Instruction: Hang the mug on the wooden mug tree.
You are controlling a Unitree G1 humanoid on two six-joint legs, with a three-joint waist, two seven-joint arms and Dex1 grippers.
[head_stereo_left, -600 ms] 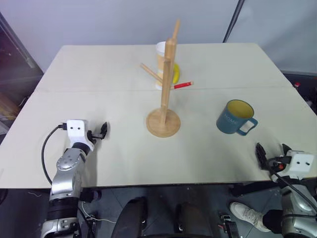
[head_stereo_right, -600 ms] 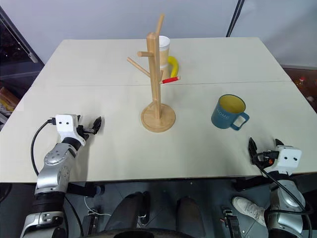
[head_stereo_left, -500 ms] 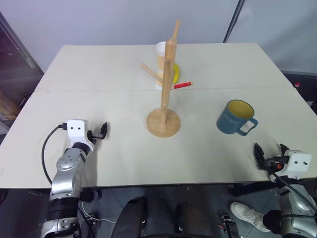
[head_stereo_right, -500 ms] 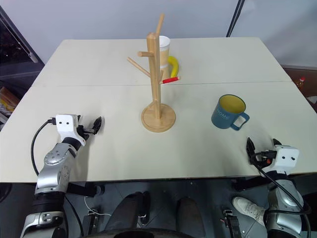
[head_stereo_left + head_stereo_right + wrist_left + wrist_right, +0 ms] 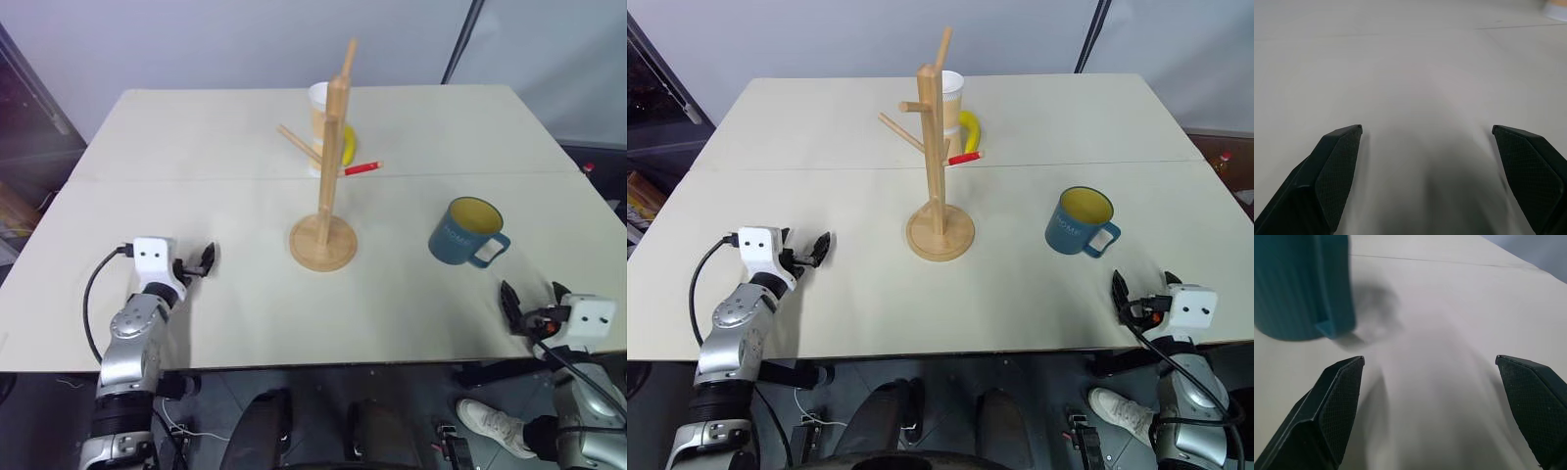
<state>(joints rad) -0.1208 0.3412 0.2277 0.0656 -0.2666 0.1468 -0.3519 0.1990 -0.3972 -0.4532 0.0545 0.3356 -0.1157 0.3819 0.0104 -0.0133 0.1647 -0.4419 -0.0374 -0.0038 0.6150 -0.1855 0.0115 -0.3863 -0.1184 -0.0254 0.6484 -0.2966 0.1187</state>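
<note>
The teal-blue mug (image 5: 468, 233) with a yellow inside stands upright on the right part of the table, its handle turned toward the front right. The wooden mug tree (image 5: 328, 176) rises on its round base at the table's centre, its pegs bare. My right gripper (image 5: 534, 297) hovers at the front right edge, open and empty, a short way in front of the mug. In the right wrist view the mug (image 5: 1300, 289) sits ahead and off to one side of the open fingers (image 5: 1337, 401). My left gripper (image 5: 203, 259) is open and empty at the front left.
A white-and-yellow cup (image 5: 953, 98) stands behind the tree, with a yellow object (image 5: 969, 129) beside it. The pale table (image 5: 196, 127) has a seam across its middle. A dark stand leg (image 5: 460, 44) shows at the back right.
My right gripper has crept slightly forward toward the mug. The left arm, mug and tree have stayed in place.
</note>
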